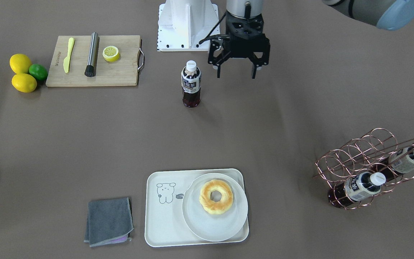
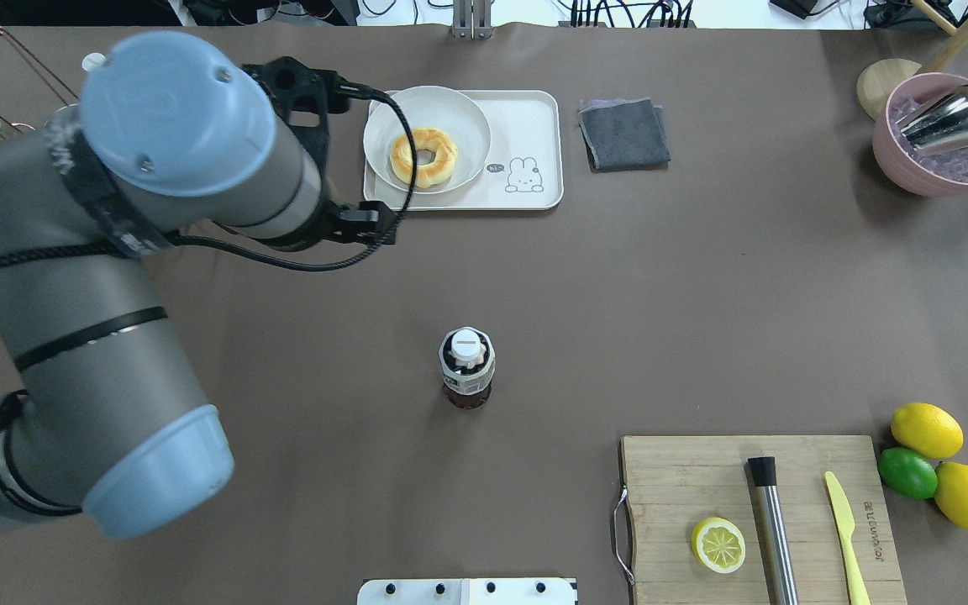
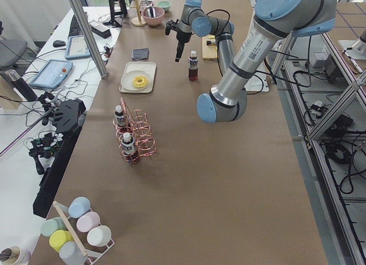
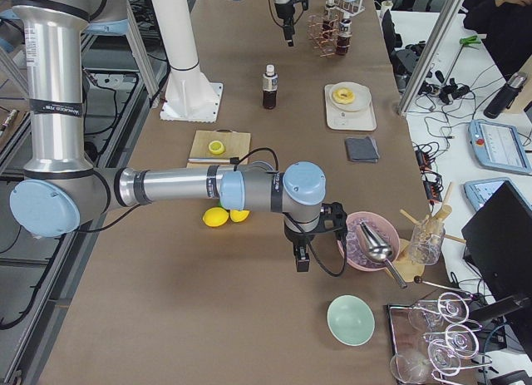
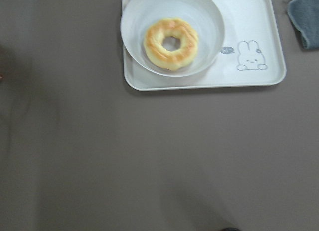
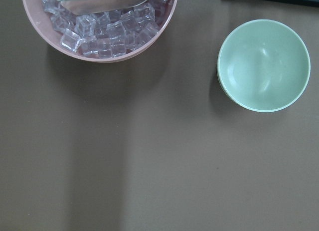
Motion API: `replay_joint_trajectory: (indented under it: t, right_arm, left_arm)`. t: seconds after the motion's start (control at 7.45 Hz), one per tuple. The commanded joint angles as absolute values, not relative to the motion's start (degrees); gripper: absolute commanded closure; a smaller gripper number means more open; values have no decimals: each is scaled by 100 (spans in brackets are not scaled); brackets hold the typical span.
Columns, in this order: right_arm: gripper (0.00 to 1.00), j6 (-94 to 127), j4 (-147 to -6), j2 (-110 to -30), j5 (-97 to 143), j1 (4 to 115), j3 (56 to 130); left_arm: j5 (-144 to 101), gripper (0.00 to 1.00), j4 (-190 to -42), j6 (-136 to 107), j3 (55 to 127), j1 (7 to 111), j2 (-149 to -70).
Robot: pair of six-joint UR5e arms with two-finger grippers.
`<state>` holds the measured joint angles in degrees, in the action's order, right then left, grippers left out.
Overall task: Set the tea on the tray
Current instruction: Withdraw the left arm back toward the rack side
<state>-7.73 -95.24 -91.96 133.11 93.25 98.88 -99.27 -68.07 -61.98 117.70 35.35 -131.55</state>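
Note:
One tea bottle [image 1: 191, 84] stands upright on the bare table, also seen in the overhead view [image 2: 467, 370]. Two more stand in a copper wire rack [image 1: 363, 172]. The cream tray [image 1: 164, 223] with the rabbit drawing holds a round plate [image 1: 225, 226] with a doughnut, and its rabbit side is bare. The tray also shows in the left wrist view [image 5: 244, 21]. My left gripper [image 1: 236, 75] is open and empty, raised above the table beside the standing bottle. My right gripper [image 4: 301, 260] shows only in the right side view, near the ice bowl, and it is open.
A wooden board [image 1: 120, 73] carries a lemon half, a steel muddler and a yellow knife. Two lemons and a lime [image 1: 38, 72] lie beside it. A grey cloth [image 1: 109, 221] lies next to the tray. A pink ice bowl [image 6: 99, 59] and a green bowl [image 6: 263, 65] sit below the right wrist.

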Motion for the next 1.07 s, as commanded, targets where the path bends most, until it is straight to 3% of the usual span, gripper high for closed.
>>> replay_joint_trajectory:
  t: [0.0,0.27,0.67,0.94]
  right_arm:
    - [0,-765,-9527,-9141,13315,9325,9940]
    - [0,-660,-9527,-9141,13307,9325,10054]
    - [0,-563,-9527,-9141,13324,9264,10178]
    - [0,-30,-9589,-8983,13333,8993,10405]
  left_arm:
    - [-10780,2,-6855,-4766,12181,4802,-12088]
    - [-10741,2,-6882,-4798,12672,4992,-11551]
    - [-10758,2,-6882,-4720,12401,5036,-11497]
    - [-10819,2,-6864,-3199,12663,5682,-10720]
